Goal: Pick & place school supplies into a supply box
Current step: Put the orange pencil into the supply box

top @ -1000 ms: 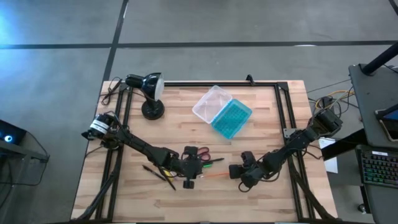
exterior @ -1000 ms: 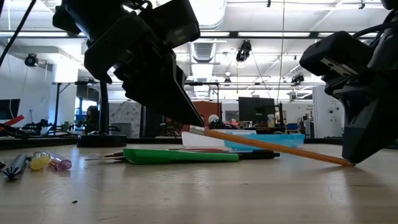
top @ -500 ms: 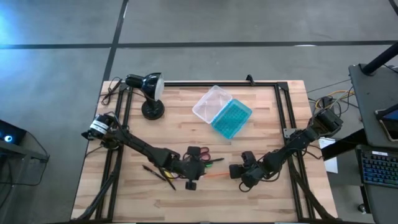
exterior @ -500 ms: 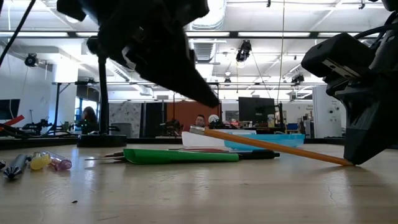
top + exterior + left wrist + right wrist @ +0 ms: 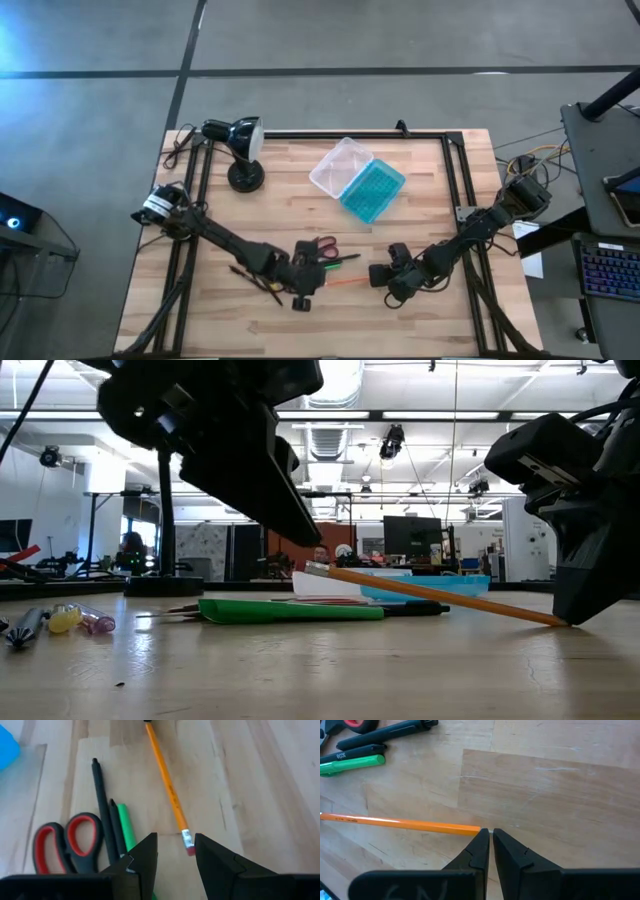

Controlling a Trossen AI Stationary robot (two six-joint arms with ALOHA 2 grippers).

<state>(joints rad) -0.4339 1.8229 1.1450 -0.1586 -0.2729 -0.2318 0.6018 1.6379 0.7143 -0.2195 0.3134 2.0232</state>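
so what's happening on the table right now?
The right tool is shut on the tip of the orange pencil, tilting its eraser end off the table. The left tool hangs open over that eraser end, beside the red-handled scissors, green marker and dark pens. The supply box lies open farther back, nothing visible in it yet.

One pair of scissors [image 5: 318,246], one green marker [image 5: 127,829], two dark pens [image 5: 102,810] beside it, one orange pencil [image 5: 400,823]. One box [image 5: 357,179], one desk lamp [image 5: 236,142], two robot arms [image 5: 225,238].
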